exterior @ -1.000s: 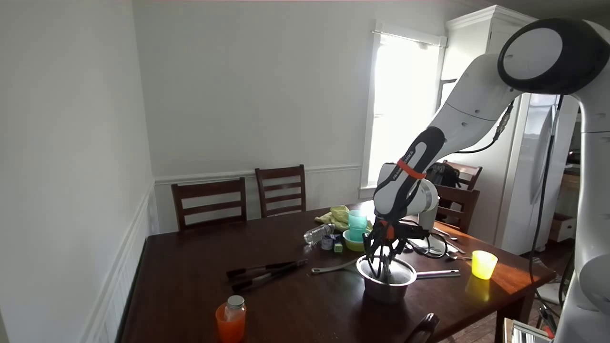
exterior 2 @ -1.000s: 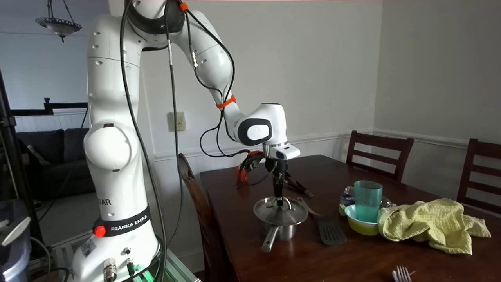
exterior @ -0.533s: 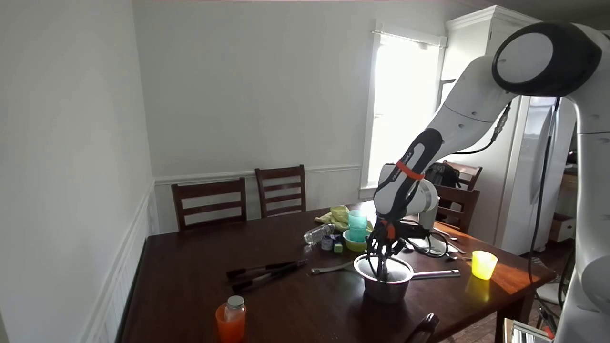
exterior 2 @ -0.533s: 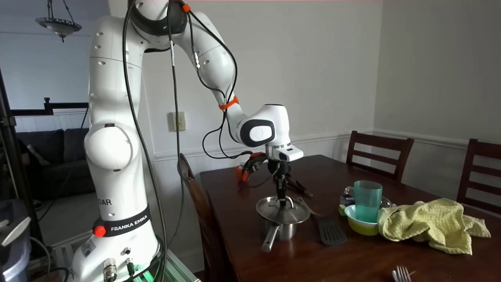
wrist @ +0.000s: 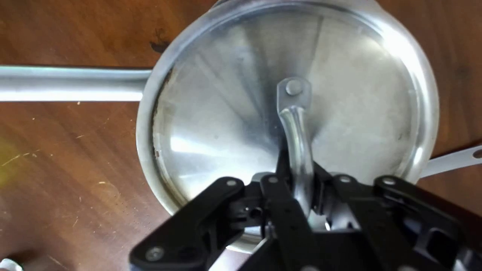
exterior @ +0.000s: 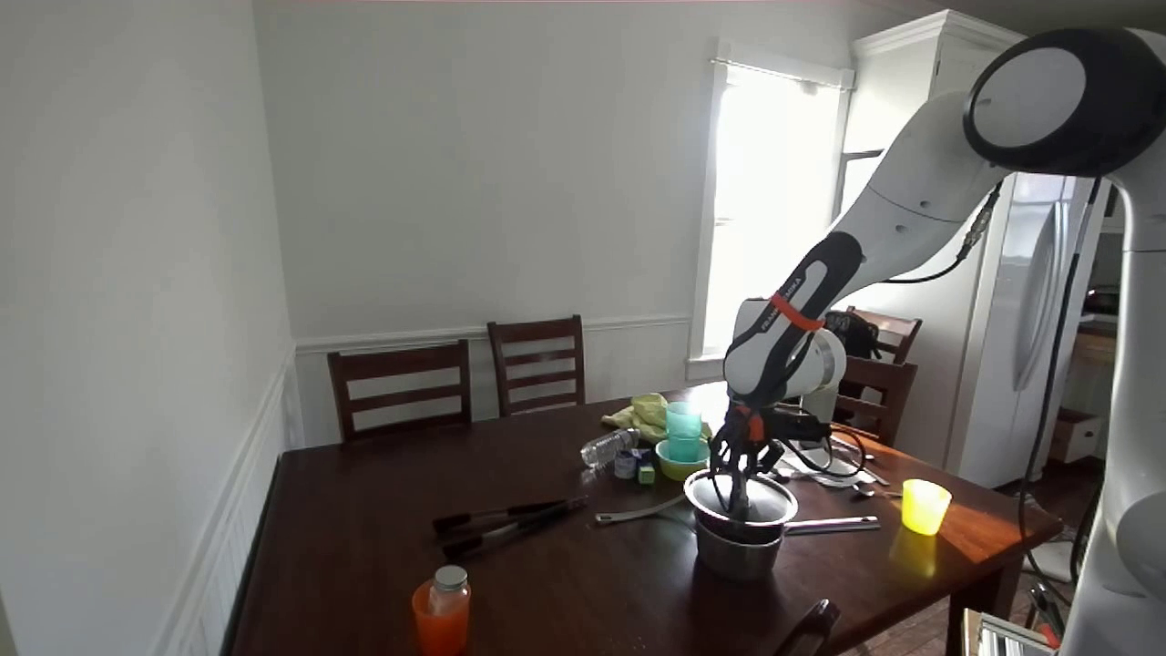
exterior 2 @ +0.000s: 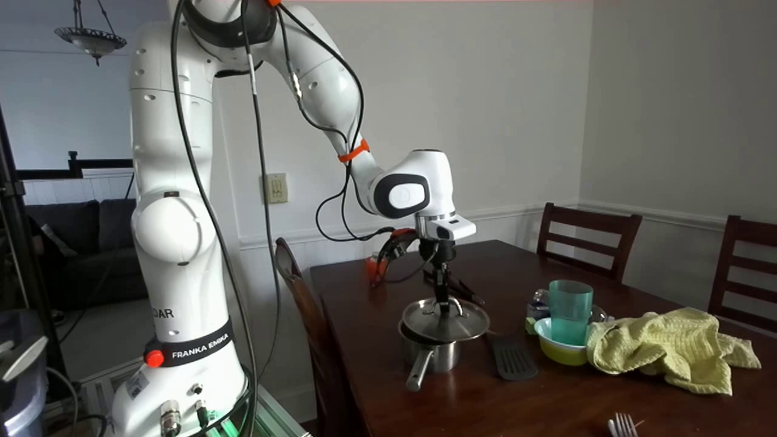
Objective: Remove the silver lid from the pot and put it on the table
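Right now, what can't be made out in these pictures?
Pot: floor hidden by the lid in all views.
Lid's handle: one end behind the hand, wrist view.
Fork: handle cut off by the bottom edge in an exterior view.
Spatula: most of its handle behind the lid in an exterior view.
White thing: cut off at the wrist view's corner; unidentifiable.

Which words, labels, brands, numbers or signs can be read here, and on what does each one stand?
"FRANKA EMIKA": black band around the robot base.
"DAR", first letter unclear: white link above the band.
"FRAN" and "MIKA": forearm, interrupted by orange strap.
Too small to read: base sticker, green box.
Silver lid, pot: none visible.
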Controlling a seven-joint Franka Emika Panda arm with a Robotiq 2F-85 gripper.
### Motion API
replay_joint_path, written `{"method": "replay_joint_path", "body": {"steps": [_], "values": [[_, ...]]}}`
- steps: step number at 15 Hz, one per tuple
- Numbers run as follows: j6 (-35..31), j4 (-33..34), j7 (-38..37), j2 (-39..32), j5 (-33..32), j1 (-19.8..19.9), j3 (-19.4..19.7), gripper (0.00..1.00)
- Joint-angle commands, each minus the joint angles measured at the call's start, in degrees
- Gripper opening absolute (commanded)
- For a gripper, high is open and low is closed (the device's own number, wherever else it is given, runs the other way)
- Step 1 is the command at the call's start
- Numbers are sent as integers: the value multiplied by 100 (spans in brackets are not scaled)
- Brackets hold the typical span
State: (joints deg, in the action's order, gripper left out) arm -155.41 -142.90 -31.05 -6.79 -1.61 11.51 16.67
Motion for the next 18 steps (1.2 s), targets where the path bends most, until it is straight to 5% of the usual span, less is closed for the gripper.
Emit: {"method": "replay_joint_path", "body": {"steps": [1,6,11,18], "values": [[159,-94,-383,544,-657,68,341,2],[-132,3,-753,356,-1076,598,741,2],[-738,-19,-603,-65,-697,938,1053,2],[-881,-28,-393,-566,-169,792,1320,9]]}}
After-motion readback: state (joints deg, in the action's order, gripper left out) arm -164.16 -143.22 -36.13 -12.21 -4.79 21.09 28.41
